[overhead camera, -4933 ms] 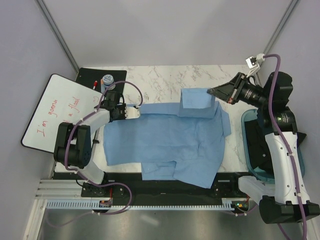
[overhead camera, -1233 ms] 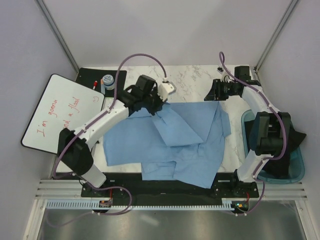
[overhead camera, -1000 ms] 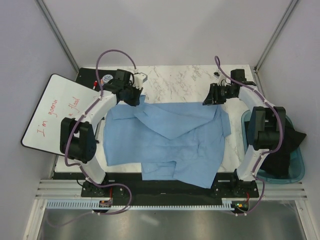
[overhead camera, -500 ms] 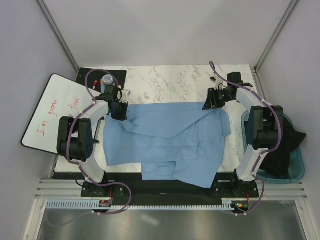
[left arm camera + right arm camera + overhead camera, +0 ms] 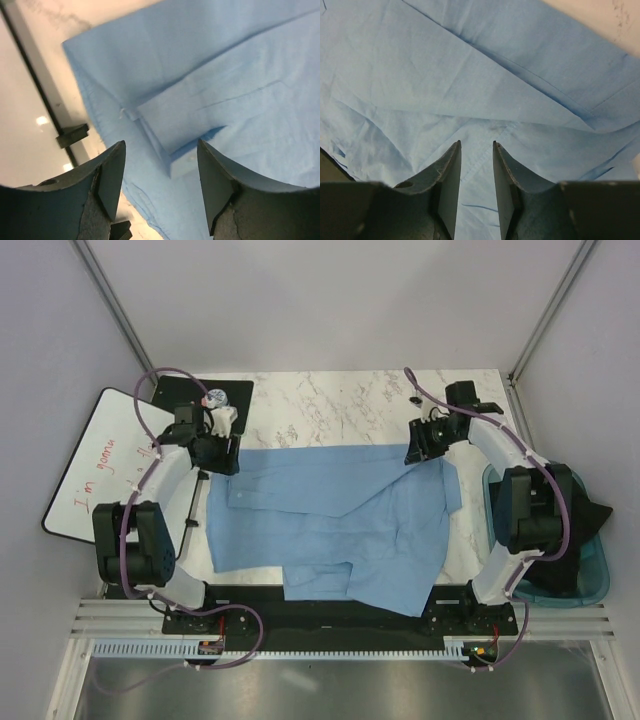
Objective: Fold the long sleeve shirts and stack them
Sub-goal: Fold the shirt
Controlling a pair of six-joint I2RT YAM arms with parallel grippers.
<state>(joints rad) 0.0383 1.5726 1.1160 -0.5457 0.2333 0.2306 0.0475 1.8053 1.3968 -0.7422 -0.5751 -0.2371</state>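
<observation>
Now the left gripper (image 5: 160, 145) is gaping empty at ten o'clock of the shirt (image 5: 320, 510); the right gripper (image 5: 476, 144), at two, is hovering slightly open, empty.

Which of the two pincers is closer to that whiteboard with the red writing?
The left. The left pincer hovers at a corner of the shirt, just beside the whiteboard; the right pincer is across the shirt, at its opposite corner.

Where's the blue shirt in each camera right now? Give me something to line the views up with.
Top external: the light-blue shirt lies spread across the middle of the table.
Left wrist: the shirt fills the upper right.
Right wrist: the shirt covers nearly the whole frame.
Shared landmark: the marble table, bare beside the shirt's edge, top left in the left wrist view and top right in the right wrist view.
</observation>
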